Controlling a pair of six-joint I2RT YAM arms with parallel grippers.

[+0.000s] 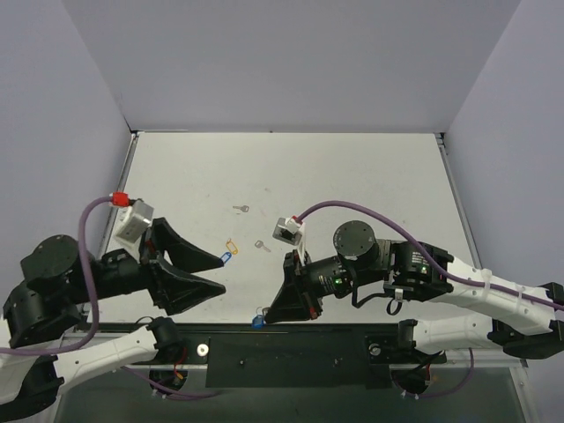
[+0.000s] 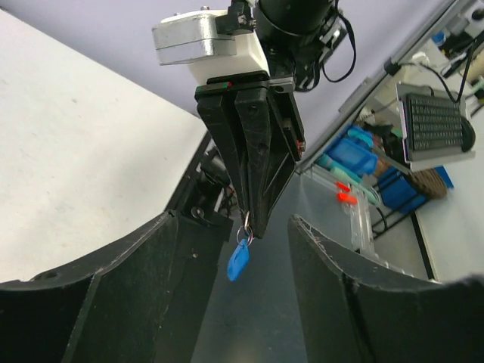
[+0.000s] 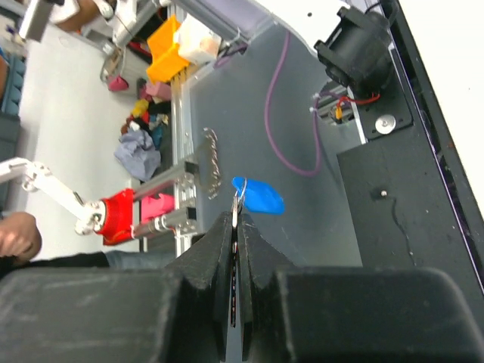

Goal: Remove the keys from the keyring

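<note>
Right gripper point(image 2: 253, 223) clenched on the thin metal ring of the keyring point(image 2: 239, 261). The blue tag dangles free below the fingertips, at the near table edge. Left gripper point(image 1: 220, 273) released, jaws wide, facing the ring from close by. Two small silver keys point(image 1: 262, 245) lie loose on the table point(image 1: 352, 176) — whether any key hangs on the ring cannot be told. Recommended: confirm a key first. If present, pinch its head only and draw it along the ring's coil — never against the tag.
</note>
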